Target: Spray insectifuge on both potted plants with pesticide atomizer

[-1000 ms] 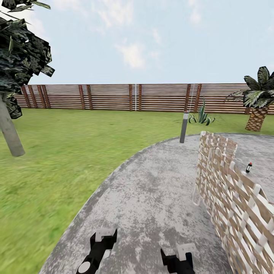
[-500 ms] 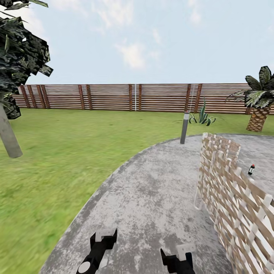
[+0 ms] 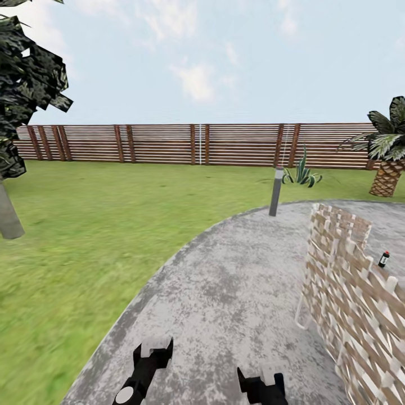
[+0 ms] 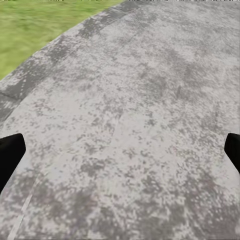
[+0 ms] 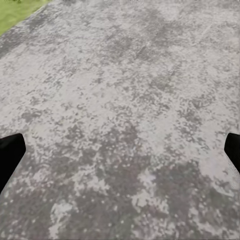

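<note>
Approach step, nothing grabbed yet. Left pincer and right pincer at bottom of frame, both wide, empty. Wicker seat lower right. Pesticide atomizer mid-right on patio behind it. Next: roll around seat, reach down.

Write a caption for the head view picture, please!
Robot on the patio, wicker seat in front of the atomizer.

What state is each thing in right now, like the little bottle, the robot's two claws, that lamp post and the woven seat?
Small dark bottle with a white, red-dotted spray head: upright on the paving beyond the wicker seat, untouched.
Left gripper: open, empty, above the grey mottled patio.
Right gripper: open, empty.
Grey bollard lamp: upright at the patio's edge.
Woven wicker seat: standing on the patio.
</note>
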